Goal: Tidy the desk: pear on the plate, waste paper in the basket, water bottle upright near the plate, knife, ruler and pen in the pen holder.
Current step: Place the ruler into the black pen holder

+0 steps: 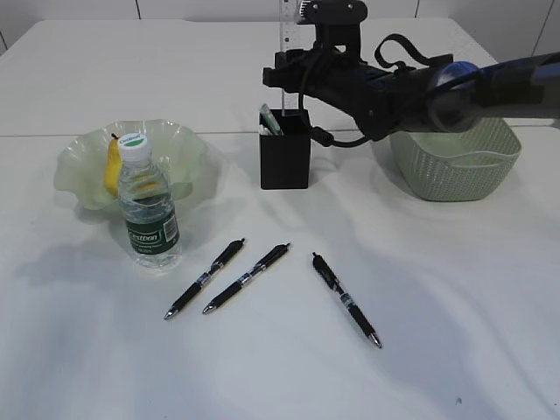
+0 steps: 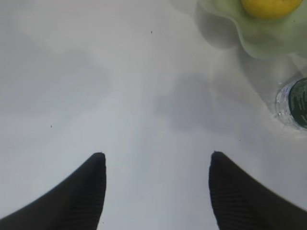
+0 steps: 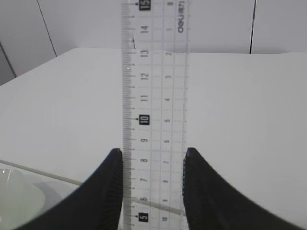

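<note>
Landmark: pen holder (image 1: pixel 285 160), black square cup, upright near the middle of the white table (image 1: pixel 420 350).
Right gripper (image 3: pixel 152 158): clenched on the ruler (image 3: pixel 154 96), 1 finger on each long edge; in the exterior view the right gripper (image 1: pixel 293 72) sits just above the pen holder's mouth.
Ruler: clear plastic, printed markings; in the exterior view the ruler (image 1: pixel 284 24) stands upright above the pen holder, its top end running out of the picture. Whether its lower end has entered the cup, cannot tell.
Pen holder contents: a pale green-white item (image 1: pixel 269 120) pokes out at its left rear corner; kind unclear.
Left gripper (image 2: pixel 156 165): released, fingers spread wide over bare table, nothing between them; not seen in the exterior view.
Plate (image 1: pixel 79 166): wavy pale-green glass dish, well left of the pen holder.
Pear (image 1: pixel 113 166): yellow, lying in the plate, partly behind the bottle.
Water bottle (image 1: pixel 149 210): upright, left of the pen holder, just in front of the plate.
Basket (image 1: pixel 455 162): sage green, right of the pen holder, partly behind the right arm.
Pens: 3 black pens on the table in front of the pen holder, 2 side by side (image 1: pixel 206 278) (image 1: pixel 247 278), 1 apart further right (image 1: pixel 346 300).
</note>
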### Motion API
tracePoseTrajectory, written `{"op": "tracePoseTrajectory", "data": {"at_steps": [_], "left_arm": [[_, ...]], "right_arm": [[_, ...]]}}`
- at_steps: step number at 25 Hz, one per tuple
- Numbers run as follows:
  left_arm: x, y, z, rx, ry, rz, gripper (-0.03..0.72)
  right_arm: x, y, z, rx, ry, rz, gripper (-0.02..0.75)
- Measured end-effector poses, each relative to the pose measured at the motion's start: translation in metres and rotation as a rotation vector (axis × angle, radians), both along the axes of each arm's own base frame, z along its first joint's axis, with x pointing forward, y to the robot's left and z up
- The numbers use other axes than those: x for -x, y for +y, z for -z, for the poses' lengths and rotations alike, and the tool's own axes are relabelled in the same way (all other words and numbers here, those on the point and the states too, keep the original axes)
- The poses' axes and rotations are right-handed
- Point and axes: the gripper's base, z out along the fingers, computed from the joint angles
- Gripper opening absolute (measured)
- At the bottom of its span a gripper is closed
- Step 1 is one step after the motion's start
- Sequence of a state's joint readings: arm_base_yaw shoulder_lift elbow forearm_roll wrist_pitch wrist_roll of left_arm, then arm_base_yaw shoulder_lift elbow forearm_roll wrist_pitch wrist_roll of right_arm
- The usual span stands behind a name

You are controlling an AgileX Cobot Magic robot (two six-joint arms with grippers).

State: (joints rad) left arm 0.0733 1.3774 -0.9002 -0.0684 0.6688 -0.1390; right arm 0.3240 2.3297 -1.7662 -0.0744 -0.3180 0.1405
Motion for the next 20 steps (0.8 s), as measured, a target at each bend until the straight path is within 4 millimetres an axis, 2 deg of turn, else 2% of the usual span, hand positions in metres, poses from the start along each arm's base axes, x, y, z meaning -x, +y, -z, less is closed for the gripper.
{"op": "tracePoseTrajectory", "data": {"at_steps": [10, 20], "left_arm": [[0.000, 0.000, 0.000, 0.000, 0.000, 0.000, 0.475], [0.000, 0.000, 0.000, 0.000, 0.000, 0.000, 0.475]], "right_arm": [[-0.003, 0.003, 0.029, 0.004, 0.031, -0.016, 0.276], [-0.003, 0.004, 0.038, 0.031, 0.031, -0.033, 0.276]]}}
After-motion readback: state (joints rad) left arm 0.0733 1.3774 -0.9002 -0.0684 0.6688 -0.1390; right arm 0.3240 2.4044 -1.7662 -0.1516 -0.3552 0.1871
